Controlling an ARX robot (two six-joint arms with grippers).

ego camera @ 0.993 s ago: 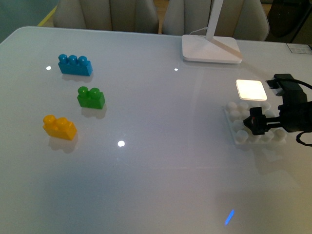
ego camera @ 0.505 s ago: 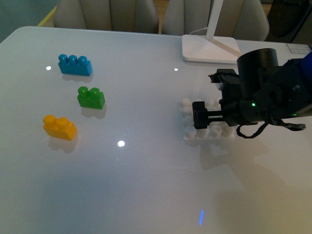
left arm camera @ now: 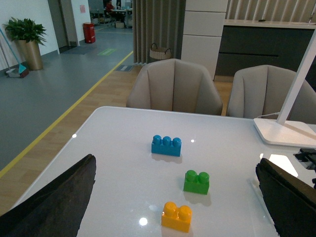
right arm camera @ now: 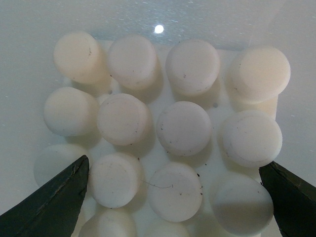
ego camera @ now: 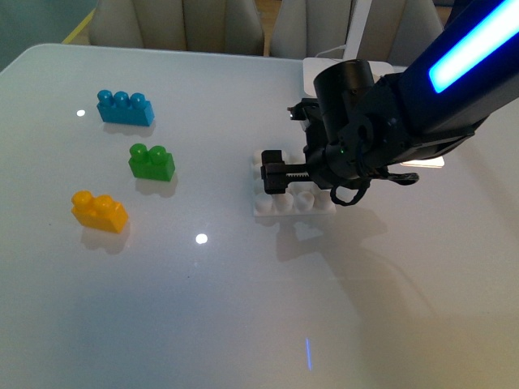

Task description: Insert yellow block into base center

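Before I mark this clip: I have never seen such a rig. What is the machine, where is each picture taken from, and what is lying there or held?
It is a robot with two arms, each ending in a gripper. One picture comes from a camera on its body, looking over a white table; the other two come from its wrists. On the table lie a yellow block, a green brick and a blue brick; a lamp foot stands at the far side. The right gripper is open over the white studded base, whose studs fill that wrist's picture. The left gripper is open and empty, facing the three bricks.
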